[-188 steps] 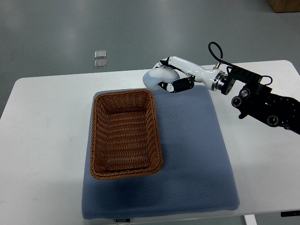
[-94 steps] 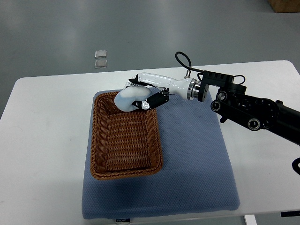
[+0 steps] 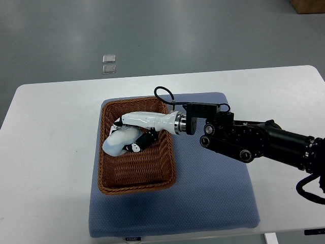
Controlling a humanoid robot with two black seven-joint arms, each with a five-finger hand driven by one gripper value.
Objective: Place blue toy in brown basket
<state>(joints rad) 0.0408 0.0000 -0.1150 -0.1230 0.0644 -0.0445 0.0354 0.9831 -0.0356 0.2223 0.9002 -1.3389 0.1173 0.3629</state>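
The pale blue toy [image 3: 116, 143] is inside the brown wicker basket [image 3: 167, 163], toward its left wall and middle. My right hand [image 3: 131, 134], white with black fingertips, reaches in over the basket's right rim and stays curled around the toy. The right arm [image 3: 254, 140] stretches in from the right edge across the blue mat. Whether the toy rests on the basket floor cannot be told. No left arm shows.
The basket stands on a blue-grey mat [image 3: 213, 198] laid on a white table [image 3: 45, 168]. Two small clear packets [image 3: 108, 63] lie on the grey floor beyond the table's far edge.
The right hand has carried the toy from beyond the basket's far right corner leftward and down into the basket. The arm has swung further over the mat.
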